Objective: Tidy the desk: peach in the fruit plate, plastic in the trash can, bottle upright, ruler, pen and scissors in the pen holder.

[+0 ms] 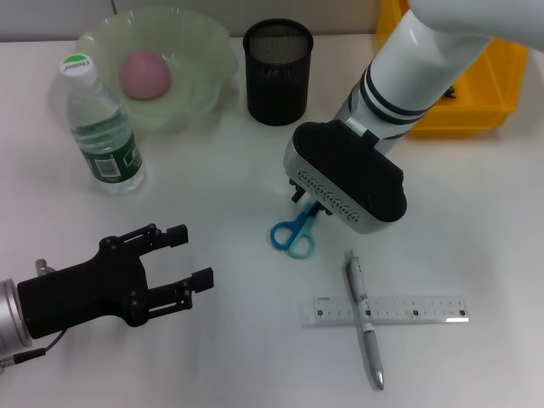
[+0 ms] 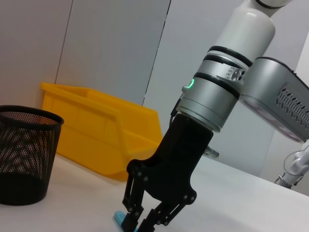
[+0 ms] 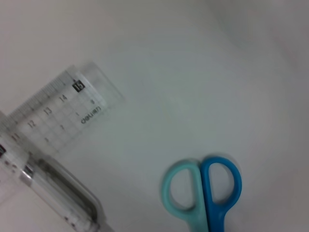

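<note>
From the head view you see the white tabletop (image 1: 476,212) with the green fruit plate (image 1: 204,93) near its far left corner and the pink peach (image 1: 144,73) lying inside it. The water bottle (image 1: 100,127) stands upright just beside the plate, toward the left edge. The black mesh pen holder (image 1: 278,71) stands by the far edge near the middle, and a yellow bin (image 1: 484,85) sits at the far right corner. Your right pincer (image 1: 299,197) hangs low over the blade end of the blue scissors (image 1: 295,235) in the middle of the tabletop; the wrist housing hides its fingertips here. Toward the near edge, the clear ruler (image 1: 408,310) lies flat with the pen (image 1: 364,316) crossing over it. Your left pincer (image 1: 194,255) hovers near the near left corner, its fingers spread apart and holding nothing. In the left wrist view you look across at the right pincer (image 2: 137,217), which reaches down to the tabletop with its black fingers (image 2: 131,205) close around a blue tip of the scissors (image 2: 119,220); you cannot tell whether they actually clamp it. The pen holder (image 2: 24,154) and yellow bin (image 2: 96,140) stand behind. In the right wrist view you see the scissors' handles (image 3: 203,191), one loop teal and one blue, with the ruler (image 3: 58,113) and the pen (image 3: 63,193) lying well apart from them.
</note>
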